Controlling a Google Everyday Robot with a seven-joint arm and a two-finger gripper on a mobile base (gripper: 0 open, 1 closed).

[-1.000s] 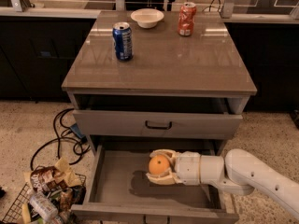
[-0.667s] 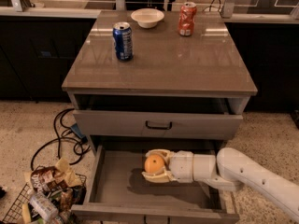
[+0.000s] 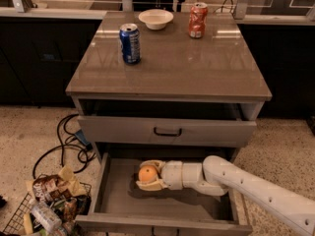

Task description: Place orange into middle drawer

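Note:
The orange is a small round bright fruit held between my gripper's cream fingers inside the open middle drawer, just above its flat grey-beige floor. My gripper reaches in from the right on a white arm and is shut on the orange, left of the drawer's centre. The drawer is pulled out wide; its front wall runs along the bottom of the view.
Above it is a drawer with a flat front and black handle. On the cabinet top stand a blue can, a white bowl and a red-orange can. Cables and a wire basket of snacks lie on the floor at left.
My gripper has moved left and slightly deeper into the drawer, carrying the orange with it. Nothing else has moved.

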